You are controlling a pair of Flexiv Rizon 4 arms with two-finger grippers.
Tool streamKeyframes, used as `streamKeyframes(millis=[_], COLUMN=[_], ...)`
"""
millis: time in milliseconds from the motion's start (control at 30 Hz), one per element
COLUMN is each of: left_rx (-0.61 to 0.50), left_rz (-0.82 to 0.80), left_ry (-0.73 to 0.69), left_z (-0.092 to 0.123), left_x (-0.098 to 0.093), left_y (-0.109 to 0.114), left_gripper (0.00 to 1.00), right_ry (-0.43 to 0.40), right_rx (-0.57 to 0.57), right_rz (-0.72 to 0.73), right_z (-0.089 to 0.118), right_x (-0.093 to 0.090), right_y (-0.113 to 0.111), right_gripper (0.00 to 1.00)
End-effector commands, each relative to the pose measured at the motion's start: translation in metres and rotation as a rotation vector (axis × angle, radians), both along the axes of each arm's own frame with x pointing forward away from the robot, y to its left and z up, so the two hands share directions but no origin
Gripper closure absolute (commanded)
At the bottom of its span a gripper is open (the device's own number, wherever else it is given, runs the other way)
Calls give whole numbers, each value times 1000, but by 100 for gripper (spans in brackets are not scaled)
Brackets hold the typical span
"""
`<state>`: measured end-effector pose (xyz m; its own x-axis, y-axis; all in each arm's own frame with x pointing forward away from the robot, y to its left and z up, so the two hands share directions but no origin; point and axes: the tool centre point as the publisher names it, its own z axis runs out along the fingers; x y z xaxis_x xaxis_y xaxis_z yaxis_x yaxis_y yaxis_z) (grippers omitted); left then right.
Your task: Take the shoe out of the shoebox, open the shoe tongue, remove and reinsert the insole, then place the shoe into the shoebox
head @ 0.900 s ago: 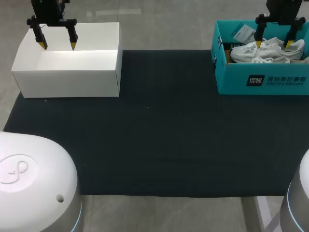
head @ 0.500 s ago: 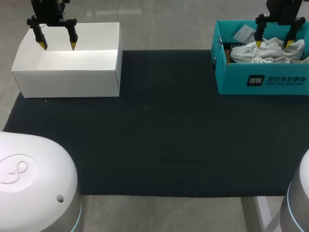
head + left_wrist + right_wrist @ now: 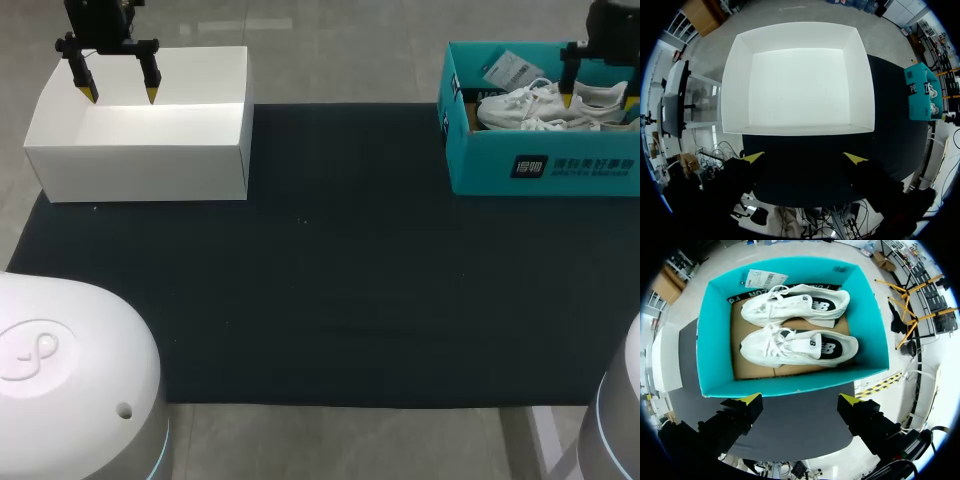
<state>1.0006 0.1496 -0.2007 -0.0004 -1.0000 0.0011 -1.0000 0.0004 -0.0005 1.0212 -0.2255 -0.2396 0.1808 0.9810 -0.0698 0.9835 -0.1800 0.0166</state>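
- Two white sneakers lie side by side inside the teal shoebox (image 3: 715, 340), toes pointing the same way, toward the end of the box that faces the white box (image 3: 140, 150).
- The nearer sneaker (image 3: 797, 347) is the one closer to the right gripper (image 3: 800, 399). The farther sneaker (image 3: 795, 302) lies just beyond it, by the far wall.
- Both rest on a brown cardboard liner (image 3: 755, 372) on the box floor, laces up and dark heel patches showing.
- A paper tag (image 3: 765, 279) leans in the far corner of the box, on the toe side.
- In the wrist view the right gripper hangs above the shoebox with its fingers spread wide and nothing between them. Both sneakers lie ahead of the fingertips, past the box's near wall, and are not touched.
- From the head view that gripper sits over the heel half of the shoes, at the outer end of the box.
- The shoebox stands at the far right corner of the dark mat (image 3: 330, 280).
- The white box sits at the mat's far left corner, lid off and well apart from the shoebox.
- The left gripper (image 3: 120, 95) hovers over the white box, fingers wide apart and holding nothing. In its own wrist view the box's inside lies ahead of the tips.
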Motion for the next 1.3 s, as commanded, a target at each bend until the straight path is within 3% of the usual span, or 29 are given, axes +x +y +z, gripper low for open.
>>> streamKeyframes(millis=[33,333,867,1100,1300], left_rx=[0,0,0,0,0], left_rz=[0,0,0,0,0], left_ry=[0,0,0,0,0], left_z=[0,0,0,0,0], left_x=[0,0,0,0,0], left_y=[0,0,0,0,0], left_gripper=[0,0,0,0,0], right_ry=[2,20,20,-29,-45], right_rx=[-8,-50,-50,-72,-78], right_rz=[-24,-99,-99,-58,10], right_z=[-11,-23,-23,-33,-57], right_x=[11,22,22,41,47], right_y=[-20,-65,-65,-91,-105], right_gripper=[0,0,0,0,0])
